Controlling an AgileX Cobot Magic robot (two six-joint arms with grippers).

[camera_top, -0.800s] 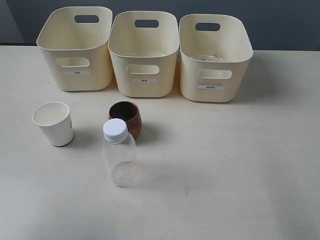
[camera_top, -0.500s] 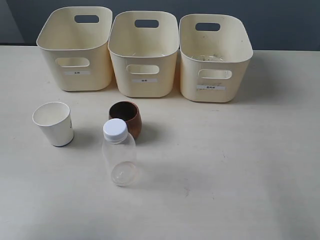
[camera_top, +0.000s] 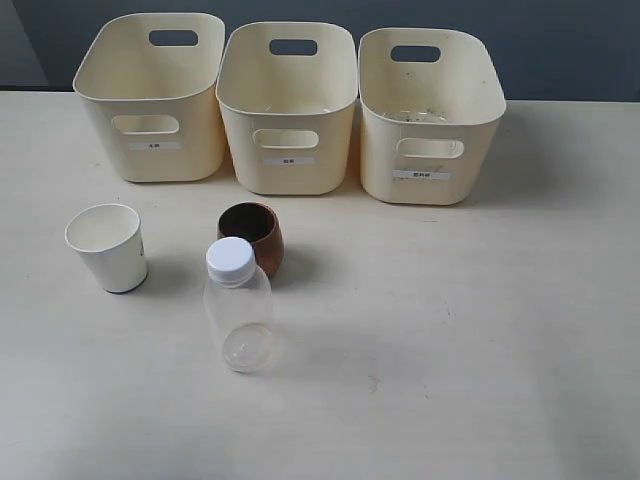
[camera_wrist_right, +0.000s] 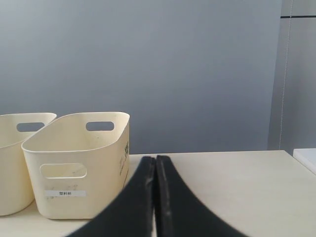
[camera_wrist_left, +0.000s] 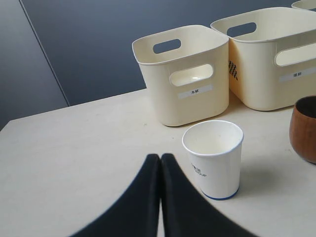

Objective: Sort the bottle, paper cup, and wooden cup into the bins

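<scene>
- Three cream bins stand in a row at the far side of the table (camera_top: 480,330): left bin (camera_top: 150,95), middle bin (camera_top: 287,105), right bin (camera_top: 430,115). Neighbours nearly touch. Each has oval handle cut-outs and a small white front label.
- No cup or bottle lies in any bin, as far as the exterior view shows inside them.
- The paper cup (camera_top: 108,247) stands upright, mouth up, in front of the left bin and well apart from it. The left wrist view shows small print on its side and a blue line at its base.
- The wooden cup (camera_top: 252,237) stands upright in front of the middle bin, to the right of the paper cup and apart from it.
- The bottle (camera_top: 238,305) stands upright, white cap on, just in front of the wooden cup. From this angle its cap overlaps the cup's lower edge; whether they touch cannot be told.
- The left pincer (camera_wrist_left: 160,163) has its two black fingers pressed together, holding nothing. Its tip is some way from the paper cup; whether it touches the table cannot be told.
- The right pincer (camera_wrist_right: 155,165) is likewise closed tip to tip, with nothing between the fingers. Ahead of it in the right wrist view stands the right bin.
- Neither arm shows in the exterior view.
</scene>
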